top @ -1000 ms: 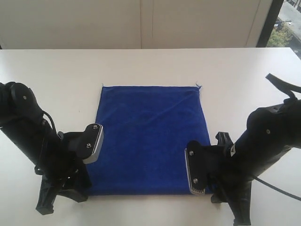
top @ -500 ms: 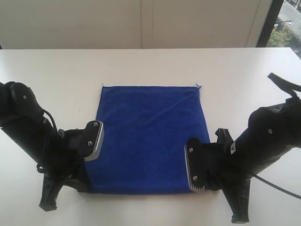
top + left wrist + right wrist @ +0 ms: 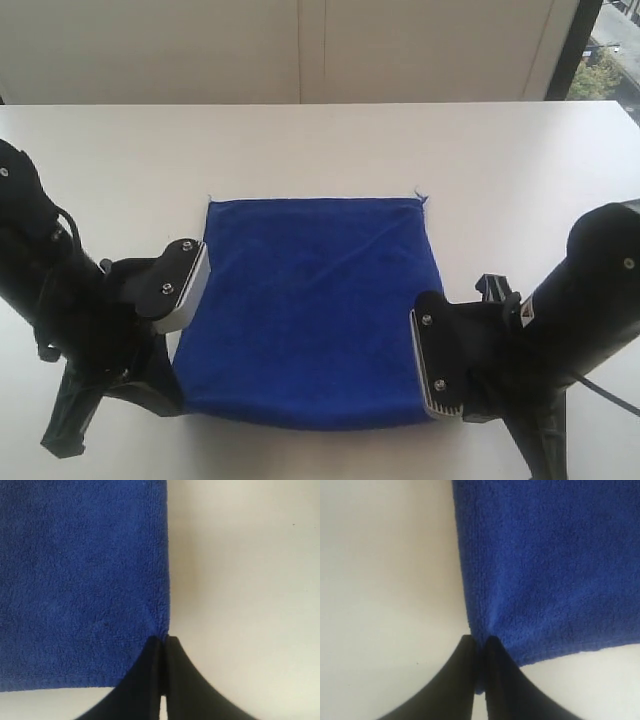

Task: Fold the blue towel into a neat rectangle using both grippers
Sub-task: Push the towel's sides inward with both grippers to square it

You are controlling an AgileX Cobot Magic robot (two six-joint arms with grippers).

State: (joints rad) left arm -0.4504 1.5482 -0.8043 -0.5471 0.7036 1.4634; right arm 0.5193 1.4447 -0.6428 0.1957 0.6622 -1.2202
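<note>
Left hand [image 3: 163, 641] pinching blue towel [image 3: 80, 580], white table [image 3: 245, 570]

Support surface: a white table [image 3: 320, 140] with a plain matte top that spans the full width of the exterior view. One item lies directly on it: the blue towel [image 3: 310, 300], spread as a rectangular sheet near the middle of the table. The towel's far edge is straight and lies flat on the surface, with short thread ends [image 3: 422, 196] at one far corner. A shallow diagonal crease [image 3: 350, 255] crosses the cloth. The near edge appears slightly raised, with both grippers pinching its corners. A tiny dark speck [image 3: 293, 524] marks the bare top beside the towel.
</note>
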